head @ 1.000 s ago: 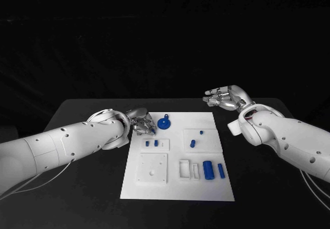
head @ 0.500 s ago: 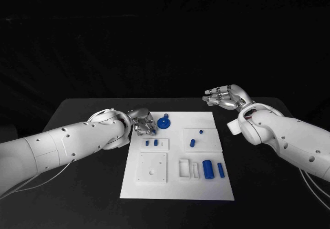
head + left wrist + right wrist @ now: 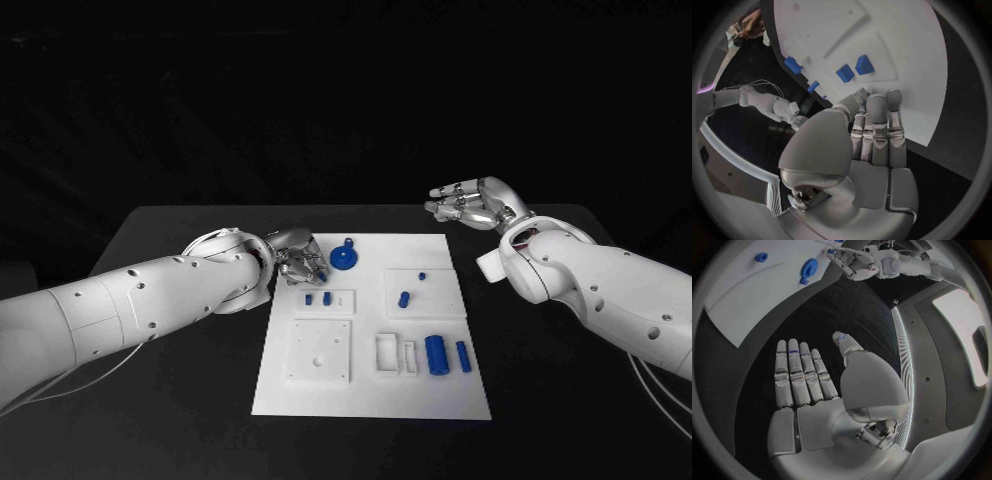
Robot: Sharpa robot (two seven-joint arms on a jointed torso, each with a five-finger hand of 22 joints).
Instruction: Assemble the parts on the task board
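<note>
The white task board (image 3: 372, 390) lies mid-table. A blue disc part (image 3: 343, 258) sits near its far left corner. Two small blue blocks (image 3: 319, 298) stand in a small plate, two blue cylinders (image 3: 447, 357) lie at the right, and small blue pieces (image 3: 405, 298) are between. My left hand (image 3: 299, 260) hovers over the board's far left edge just beside the disc. Its fingers (image 3: 876, 120) lie close together and point at the board (image 3: 898, 40) near the blocks (image 3: 854, 69), with a small blue piece seen at their tips. My right hand (image 3: 469, 205) is raised off the board's far right corner, palm flat and fingers (image 3: 798, 370) close together.
A white square plate (image 3: 320, 350) and a white frame (image 3: 389, 353) lie on the board's near half. Black table (image 3: 173, 400) surrounds the board on every side. The right wrist view shows the board (image 3: 748, 300), the disc (image 3: 808, 267) and my left hand (image 3: 856, 262).
My left hand has shifted very slightly toward the blue disc. The right hand and the parts have not moved.
</note>
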